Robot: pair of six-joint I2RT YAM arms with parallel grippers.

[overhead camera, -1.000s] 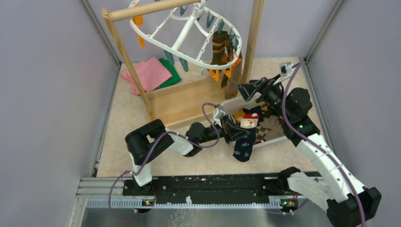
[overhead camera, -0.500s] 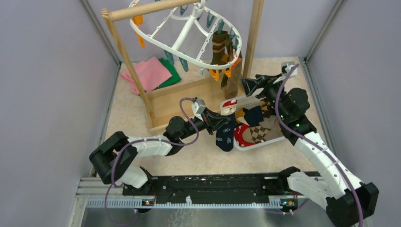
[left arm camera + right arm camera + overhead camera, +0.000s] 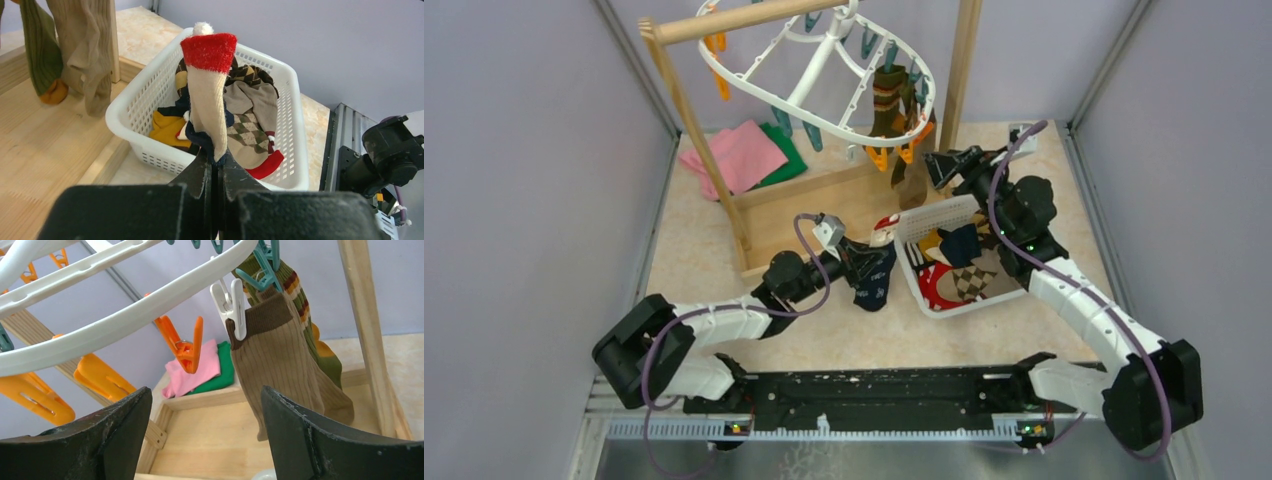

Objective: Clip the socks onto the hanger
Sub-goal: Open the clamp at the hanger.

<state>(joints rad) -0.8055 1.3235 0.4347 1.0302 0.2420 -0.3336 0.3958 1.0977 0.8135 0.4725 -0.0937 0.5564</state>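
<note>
The step in hand is carrying one sock up to a free clip. The left gripper [image 3: 215,167] is pinched fully together on the navy sock [image 3: 207,100], gripping its dark lower part so that the cream leg and red, pompom-topped cuff stand up in front of the wrist camera. In the top view the sock hangs over the table at about 9 o'clock from the white basket [image 3: 929,215], just beside its rim. The right gripper [image 3: 207,437] holds nothing. Its jaws stand wide apart and point about level toward the hanger [image 3: 816,72], with an unused orange clip [image 3: 187,347] between them at roughly 12 o'clock. My reading is that the right arm is meant to squeeze that clip open while the left brings the cuff up to it. The next move then needs the left arm to lift and swing toward 1 o'clock in the top view, and the clip to be opened without setting the ring swinging. Several socks already hang at the ring's 4 o'clock edge, among them a tan sock [image 3: 280,355] under a white clip [image 3: 231,305] and a striped sock [image 3: 886,100] behind it (both close enough to brush an arriving gripper). The wooden rack [image 3: 959,70] has a post standing just at 3 o'clock of them, narrowing the approach. More socks lie in the basket, and the folded cloths [image 3: 744,155] sit well clear at 10 o'clock.
</note>
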